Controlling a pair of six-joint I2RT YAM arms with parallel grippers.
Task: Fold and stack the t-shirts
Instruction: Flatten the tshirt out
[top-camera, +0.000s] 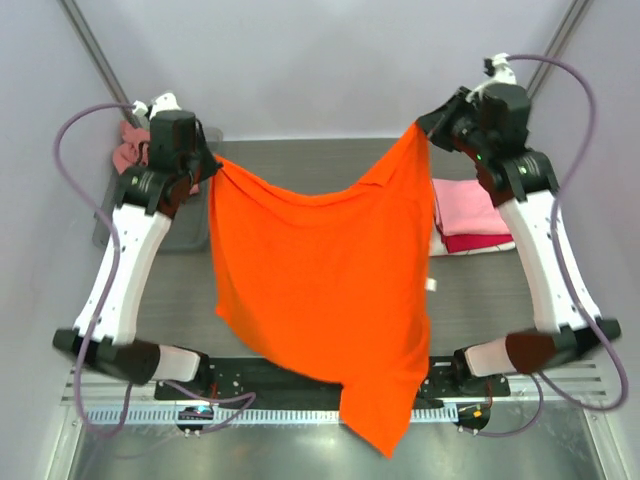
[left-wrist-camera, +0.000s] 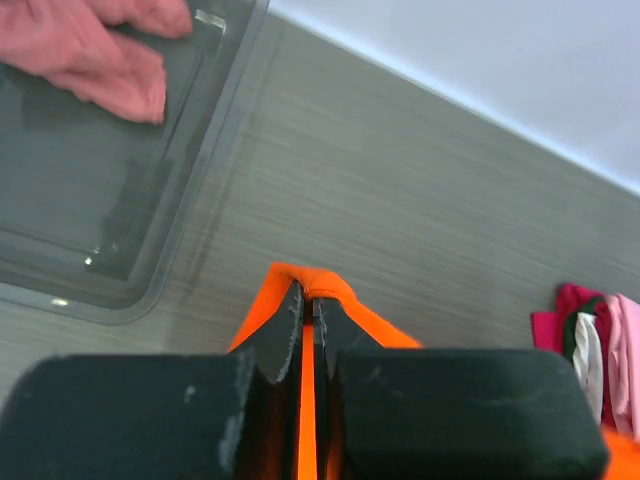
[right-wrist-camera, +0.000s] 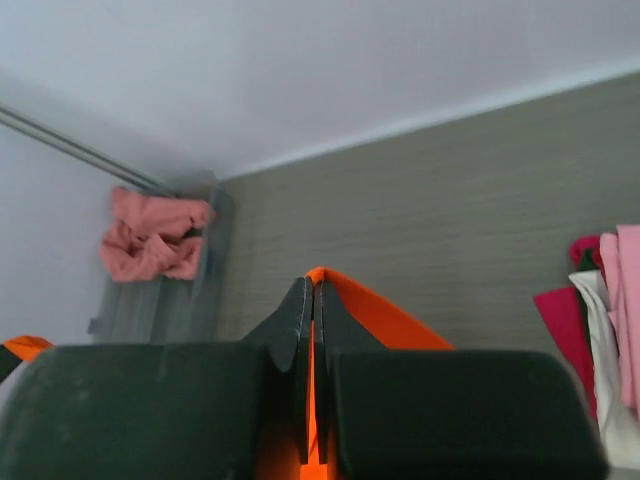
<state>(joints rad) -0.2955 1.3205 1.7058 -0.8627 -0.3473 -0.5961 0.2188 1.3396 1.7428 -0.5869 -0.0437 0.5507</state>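
Now | left gripper (top-camera: 212, 165) and right gripper (top-camera: 421, 128) both pinched tight on upper corners of orange shirt (top-camera: 320, 290) | shirt hangs spread left-to-right over tabletop (top-camera: 300, 160), hem toward near edge | stack (top-camera: 470, 215) lies right, nearer right gripper

No legible text, brand, number or sign was found in any of the three views. A small white tag (top-camera: 432, 286) at the right edge of the orange t-shirt (top-camera: 320, 270) is too small for any print on it to be read. The small board (top-camera: 197, 412) at the left arm's base shows no marking that can be made out.
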